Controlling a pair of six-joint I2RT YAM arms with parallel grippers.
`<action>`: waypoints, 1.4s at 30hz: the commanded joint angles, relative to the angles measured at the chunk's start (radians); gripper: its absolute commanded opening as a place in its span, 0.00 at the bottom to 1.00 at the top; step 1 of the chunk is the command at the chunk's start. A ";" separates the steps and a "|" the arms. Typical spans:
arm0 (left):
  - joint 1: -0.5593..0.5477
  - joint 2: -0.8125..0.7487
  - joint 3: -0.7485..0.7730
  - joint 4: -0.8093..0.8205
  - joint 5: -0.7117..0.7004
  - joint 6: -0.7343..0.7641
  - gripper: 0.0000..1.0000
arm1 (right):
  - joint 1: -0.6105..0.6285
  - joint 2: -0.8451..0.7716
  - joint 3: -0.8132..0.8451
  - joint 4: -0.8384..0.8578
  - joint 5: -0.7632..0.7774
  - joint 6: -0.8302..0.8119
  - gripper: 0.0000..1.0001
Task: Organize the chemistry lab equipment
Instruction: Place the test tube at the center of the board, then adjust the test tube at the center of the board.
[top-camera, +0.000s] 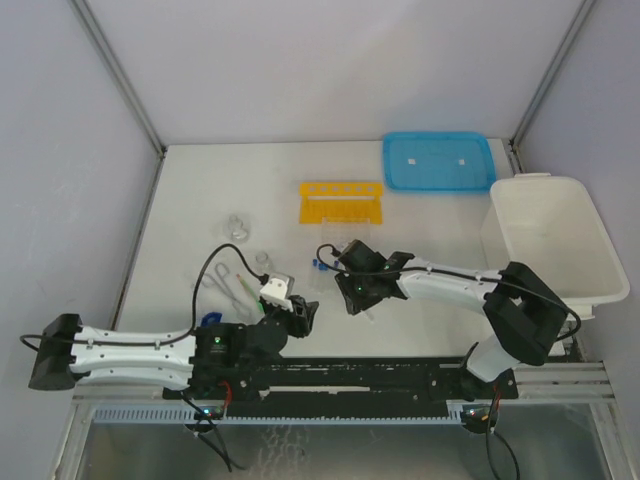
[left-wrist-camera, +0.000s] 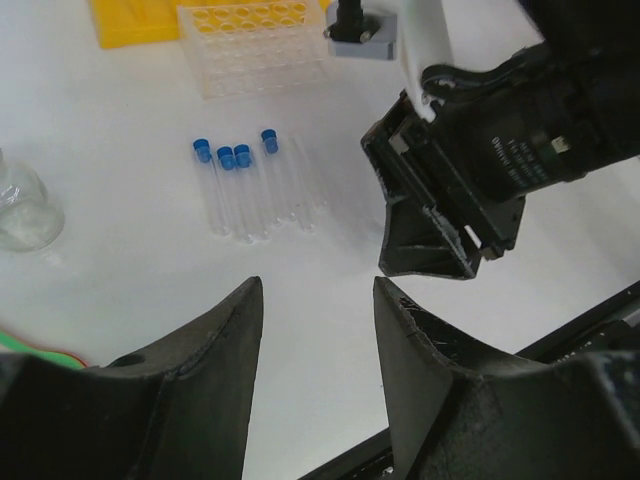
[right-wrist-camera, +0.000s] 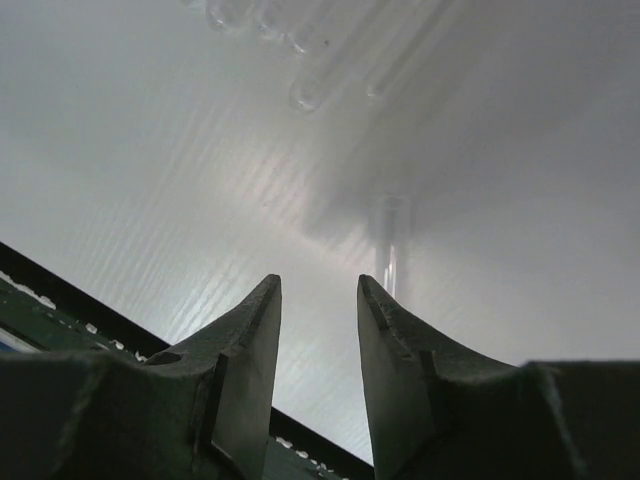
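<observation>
Several clear blue-capped tubes (left-wrist-camera: 240, 185) lie side by side on the white table, also in the top view (top-camera: 320, 265). The yellow tube rack (top-camera: 341, 200) stands behind them and shows in the left wrist view (left-wrist-camera: 255, 40). Small glass vessels (top-camera: 238, 225) sit at the left, one in the left wrist view (left-wrist-camera: 20, 205). Thin metal tongs (top-camera: 222, 283) and a green-tipped stick (top-camera: 240, 290) lie left of my left gripper. My left gripper (left-wrist-camera: 315, 285) is open and empty, near side of the tubes. My right gripper (right-wrist-camera: 317, 282) is open and empty, low over the table; a clear tube (right-wrist-camera: 390, 250) lies just beyond its right finger.
A blue rectangular lid (top-camera: 438, 160) lies at the back right. A big white tub (top-camera: 555, 235) stands at the right edge. My two grippers (top-camera: 303, 318) (top-camera: 355, 298) are close together near the table's front rail (top-camera: 380, 372). Grey walls enclose the table.
</observation>
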 joint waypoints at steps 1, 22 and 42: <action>0.004 -0.057 -0.031 -0.041 -0.038 -0.081 0.52 | 0.008 0.053 0.039 0.034 0.065 0.018 0.36; 0.004 -0.115 -0.066 -0.156 -0.065 -0.204 0.50 | -0.063 -0.033 0.025 -0.015 0.206 0.067 0.34; 0.005 -0.157 -0.120 -0.166 -0.073 -0.258 0.51 | -0.218 0.043 -0.030 0.043 0.190 0.054 0.33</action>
